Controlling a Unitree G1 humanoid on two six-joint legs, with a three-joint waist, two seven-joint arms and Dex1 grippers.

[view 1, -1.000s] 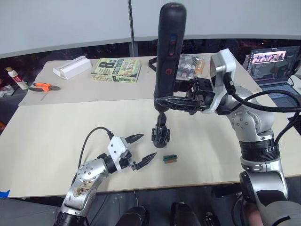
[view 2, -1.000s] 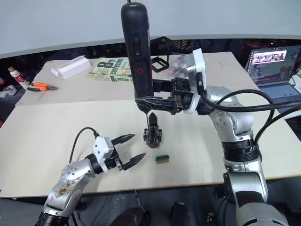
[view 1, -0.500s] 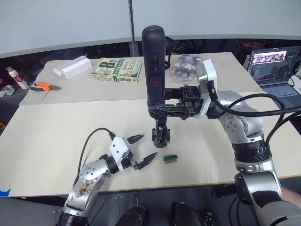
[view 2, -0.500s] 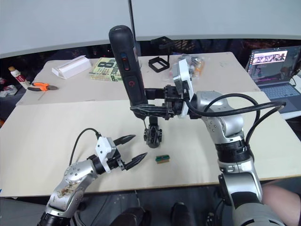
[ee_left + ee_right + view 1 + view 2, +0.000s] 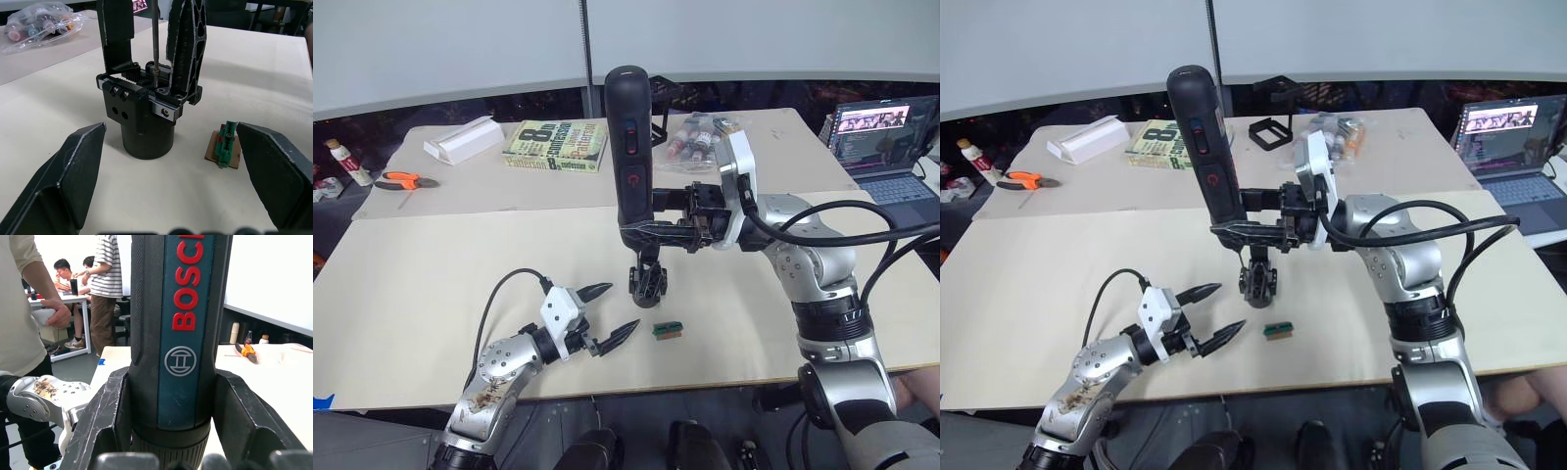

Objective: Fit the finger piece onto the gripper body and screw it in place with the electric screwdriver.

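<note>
The right arm reaches in from the right with its forearm level over the table [image 5: 431, 255], and the right gripper [image 5: 651, 227] clamps the screwdriver [image 5: 628, 137] near its lower end, fingers pressed against both sides of the barrel. The tool stands nearly upright, tilted slightly, nose down. In the left wrist view its thin bit [image 5: 154, 36] comes down between two upright black fingers into the top of the gripper body [image 5: 146, 115], which stands on the table at mid-scene. I cannot tell which of these upright parts is the finger piece.

The left arm lies low at the near left, elbow bent, and the left gripper [image 5: 607, 313] points right toward the body with its fingers spread and nothing between them. A small green block [image 5: 667, 330] lies just right of it, near the body.

Compared with half a second ago, the screwdriver has shifted slightly left and the right forearm has followed; a second ago the tool stood higher and farther right. The left gripper, body and green block are where they were.

At the far side, a clear bag [image 5: 700, 132] holds small bottles. A book [image 5: 556, 145], a white box [image 5: 462, 139] and orange pliers [image 5: 403, 180] lie at the far left.
</note>
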